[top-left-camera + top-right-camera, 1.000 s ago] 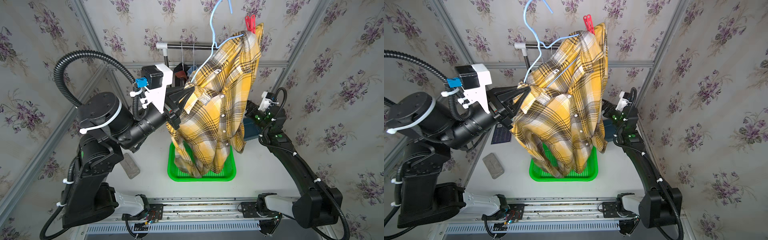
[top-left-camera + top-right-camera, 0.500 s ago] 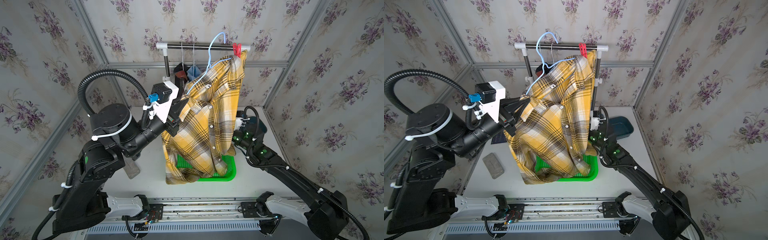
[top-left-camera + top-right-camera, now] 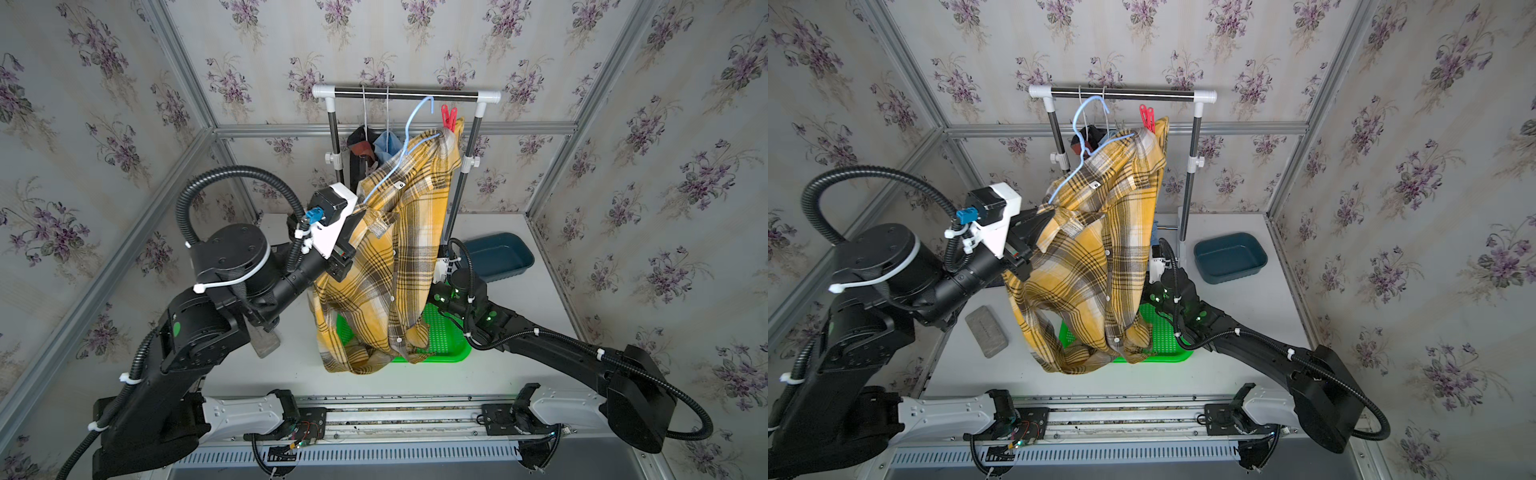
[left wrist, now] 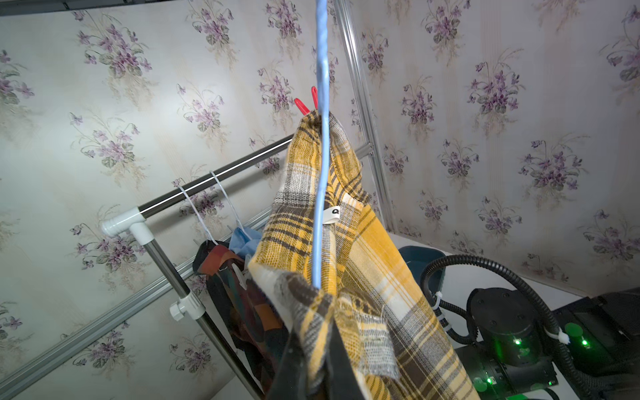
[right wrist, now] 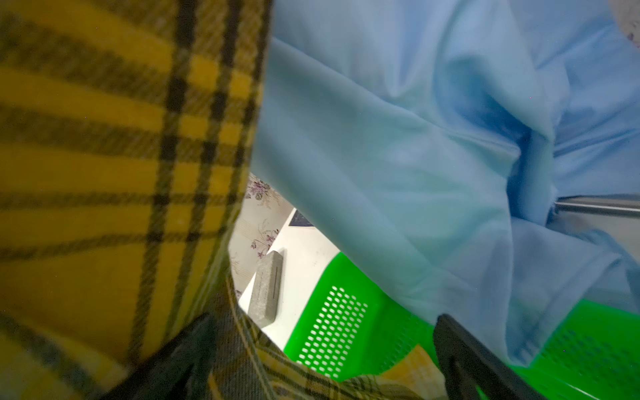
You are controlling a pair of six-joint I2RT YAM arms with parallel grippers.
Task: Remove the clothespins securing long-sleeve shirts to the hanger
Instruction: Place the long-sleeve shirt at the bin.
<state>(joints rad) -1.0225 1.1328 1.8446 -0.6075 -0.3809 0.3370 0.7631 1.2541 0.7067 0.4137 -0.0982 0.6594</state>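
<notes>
While the left gripper [image 4: 316, 367] is pinched tight on the yellow plaid shirt [image 3: 390, 266] at the low end of the tilted blue hanger [image 4: 320, 173], the red clothespin [image 3: 449, 116] sits clipped on the high shoulder end, just under the rack rail [image 3: 407, 93]. The shirt tail droops into the green basket [image 3: 449, 336]. Right gripper [image 5: 320, 332]: jaws spread wide, gripping nothing, low behind the yellow plaid, with the light blue shirt [image 5: 415, 138] on its other side. Dark plaid shirt [image 4: 235, 294] hangs on the rail. Teal tub [image 3: 498, 253] and grey block [image 3: 986, 330] are on the table.
</notes>
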